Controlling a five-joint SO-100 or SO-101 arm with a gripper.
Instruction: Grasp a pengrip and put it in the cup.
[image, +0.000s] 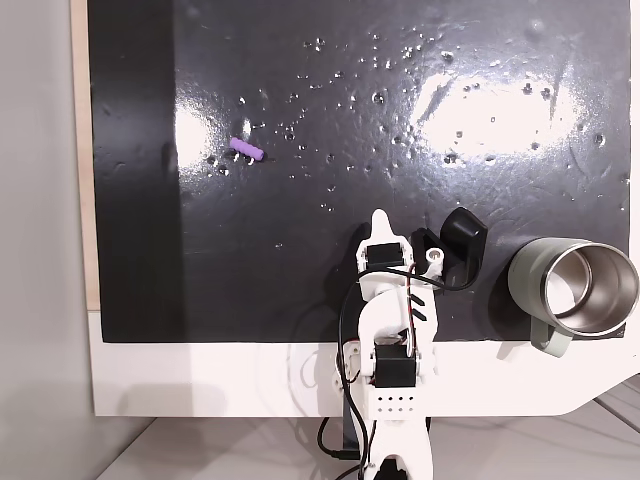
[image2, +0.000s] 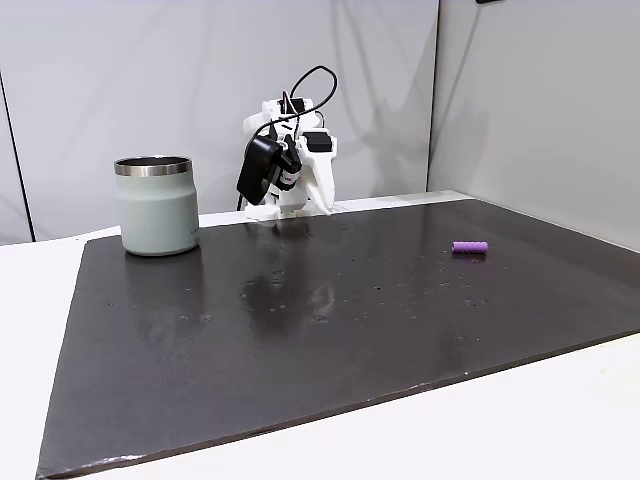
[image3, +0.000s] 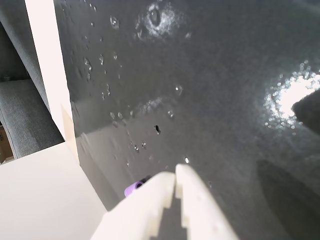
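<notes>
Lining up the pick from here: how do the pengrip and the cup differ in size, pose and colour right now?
Size: the pengrip is tiny, the cup far bigger.
Pose: the pengrip lies on its side; the cup stands upright, mouth open upward.
Colour: the pengrip is lilac; the cup is sage green with a shiny steel inside.
Both rest on the black mat, apart from the gripper, whose fingertips meet in the wrist view.

walls (image2: 150, 80): plain grey panels | table (image: 200, 380): white | mat (image2: 300, 320): black, glossy, bright glare patches
</notes>
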